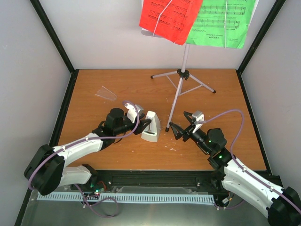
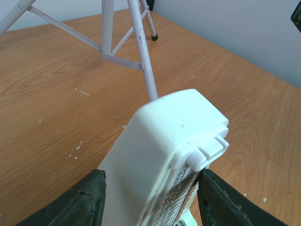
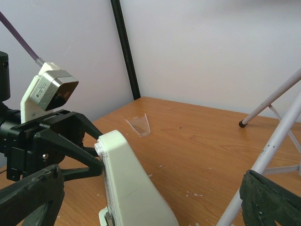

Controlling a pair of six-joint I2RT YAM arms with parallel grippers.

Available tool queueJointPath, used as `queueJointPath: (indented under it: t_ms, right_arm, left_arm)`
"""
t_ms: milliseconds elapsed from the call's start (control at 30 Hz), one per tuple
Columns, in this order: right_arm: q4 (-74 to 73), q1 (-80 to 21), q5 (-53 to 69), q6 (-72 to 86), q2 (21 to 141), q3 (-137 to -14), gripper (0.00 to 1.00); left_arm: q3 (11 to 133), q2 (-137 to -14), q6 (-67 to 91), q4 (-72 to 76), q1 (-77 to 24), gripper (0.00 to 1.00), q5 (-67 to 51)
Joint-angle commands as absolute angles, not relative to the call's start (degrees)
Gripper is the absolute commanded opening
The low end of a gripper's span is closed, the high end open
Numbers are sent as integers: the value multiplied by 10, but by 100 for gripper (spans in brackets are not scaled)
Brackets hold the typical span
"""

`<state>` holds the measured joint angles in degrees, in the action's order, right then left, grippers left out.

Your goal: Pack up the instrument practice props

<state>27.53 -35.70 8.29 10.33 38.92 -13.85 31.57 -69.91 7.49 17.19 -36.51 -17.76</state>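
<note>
The small white pyramid metronome (image 1: 151,127) stands on the wooden table. My left gripper (image 1: 143,124) reaches it from the left. In the left wrist view my left gripper (image 2: 150,190) has its black fingers (image 2: 82,200) against both sides of the metronome (image 2: 164,141), shut on it. My right gripper (image 1: 178,130) is open and empty just right of the metronome, which also shows in the right wrist view (image 3: 131,188). The music stand's silver tripod (image 1: 181,89) stands behind. A red page (image 1: 169,19) and a green page (image 1: 221,21) rest on its desk.
A clear plastic cover (image 1: 106,92) lies flat at the back left and shows in the right wrist view (image 3: 139,125). A tripod leg (image 3: 277,136) runs close to my right gripper (image 3: 151,197). Black frame posts and grey walls enclose the table (image 1: 117,89).
</note>
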Motion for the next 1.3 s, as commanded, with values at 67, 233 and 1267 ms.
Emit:
queueJointPath:
  t_ms: [67,233,1267]
  right_arm:
    - [266,-355,74,106,377,-129,100]
    - [264,-355,73,107,374,-127,100]
    - [128,-355,21,108,427,-256,100]
  left_arm:
    - [337,-701,66,187,-371,53,-170]
    - [334,-699,66,189,-372,50,-171]
    - [582,-782,233,-122,-30,100,-228]
